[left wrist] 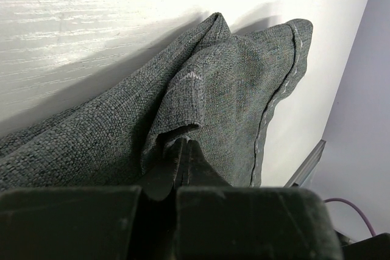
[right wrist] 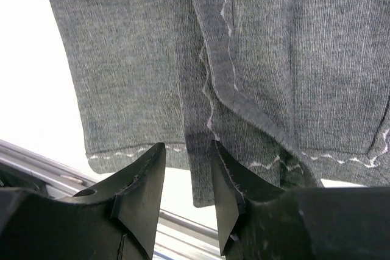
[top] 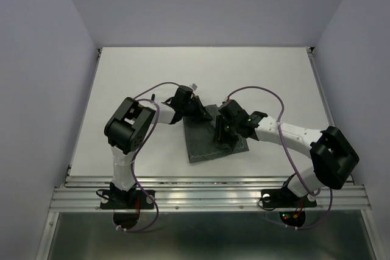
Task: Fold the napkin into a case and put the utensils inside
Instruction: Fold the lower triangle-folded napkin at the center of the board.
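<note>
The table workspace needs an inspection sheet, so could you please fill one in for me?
Surface: white table, matte.
Job's things: the napkin lies partly folded mid-table; utensils: nothing seen.
Clutter: nothing seen.
Grippers: left gripper shut on a raised fold at a napkin corner; right gripper open, with a folded napkin edge showing in its gap.
Cables: purple cables loop along both arms.
Surroundings: pale walls on three sides; metal rail at the near edge.
</note>
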`<action>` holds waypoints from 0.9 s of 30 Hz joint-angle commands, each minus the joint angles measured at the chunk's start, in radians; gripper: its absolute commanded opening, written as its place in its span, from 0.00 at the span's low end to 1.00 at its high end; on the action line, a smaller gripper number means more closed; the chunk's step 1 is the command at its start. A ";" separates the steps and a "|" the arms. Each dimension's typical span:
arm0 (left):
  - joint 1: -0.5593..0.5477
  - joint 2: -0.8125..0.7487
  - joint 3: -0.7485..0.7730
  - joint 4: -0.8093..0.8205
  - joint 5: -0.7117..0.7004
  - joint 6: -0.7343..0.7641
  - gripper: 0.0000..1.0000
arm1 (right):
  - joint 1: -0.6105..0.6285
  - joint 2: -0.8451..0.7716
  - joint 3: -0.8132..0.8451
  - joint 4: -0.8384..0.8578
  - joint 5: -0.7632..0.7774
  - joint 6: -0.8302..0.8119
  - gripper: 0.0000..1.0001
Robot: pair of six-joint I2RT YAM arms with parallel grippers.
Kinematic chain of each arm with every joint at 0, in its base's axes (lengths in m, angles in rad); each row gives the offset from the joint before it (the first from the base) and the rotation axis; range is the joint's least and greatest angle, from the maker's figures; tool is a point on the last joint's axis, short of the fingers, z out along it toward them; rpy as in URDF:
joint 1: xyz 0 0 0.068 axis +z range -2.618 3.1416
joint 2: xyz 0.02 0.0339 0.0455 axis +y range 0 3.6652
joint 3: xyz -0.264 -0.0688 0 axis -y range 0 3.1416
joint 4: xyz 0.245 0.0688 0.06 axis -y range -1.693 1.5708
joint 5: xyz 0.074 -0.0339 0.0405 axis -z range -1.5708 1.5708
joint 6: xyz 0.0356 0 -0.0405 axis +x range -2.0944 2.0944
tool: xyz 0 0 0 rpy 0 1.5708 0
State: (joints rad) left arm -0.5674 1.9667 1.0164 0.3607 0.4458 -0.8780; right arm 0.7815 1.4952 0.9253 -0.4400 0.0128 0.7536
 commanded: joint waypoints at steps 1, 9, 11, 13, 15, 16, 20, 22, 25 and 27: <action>0.001 0.008 0.021 -0.043 0.002 0.040 0.00 | 0.010 -0.062 -0.013 0.023 0.039 -0.011 0.41; 0.001 0.006 0.011 -0.048 0.011 0.053 0.00 | -0.094 -0.294 -0.129 0.012 0.269 0.150 0.41; 0.003 0.006 0.011 -0.048 0.013 0.053 0.00 | -0.140 -0.306 -0.160 0.012 0.248 0.168 0.41; 0.001 0.006 0.011 -0.048 0.016 0.053 0.00 | -0.175 -0.284 -0.184 0.012 0.216 0.161 0.41; 0.001 0.004 0.014 -0.048 0.018 0.054 0.00 | -0.176 -0.256 -0.183 0.020 0.165 0.115 0.43; 0.001 0.004 0.013 -0.049 0.018 0.054 0.00 | -0.176 -0.233 -0.187 0.030 0.135 0.095 0.44; 0.001 0.006 0.017 -0.049 0.018 0.053 0.00 | -0.176 -0.222 -0.198 0.067 0.063 0.021 0.50; 0.001 0.008 0.017 -0.049 0.019 0.053 0.00 | -0.176 -0.224 -0.200 0.066 0.059 -0.011 0.50; 0.001 0.009 0.017 -0.049 0.024 0.053 0.00 | -0.176 -0.205 -0.191 0.066 0.047 -0.031 0.45; 0.001 0.011 0.017 -0.048 0.024 0.053 0.00 | -0.176 -0.188 -0.187 0.070 0.042 -0.031 0.37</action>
State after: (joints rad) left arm -0.5671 1.9667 1.0164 0.3588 0.4599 -0.8536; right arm 0.6037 1.2903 0.7227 -0.4175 0.0834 0.7639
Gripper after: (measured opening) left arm 0.018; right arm 0.430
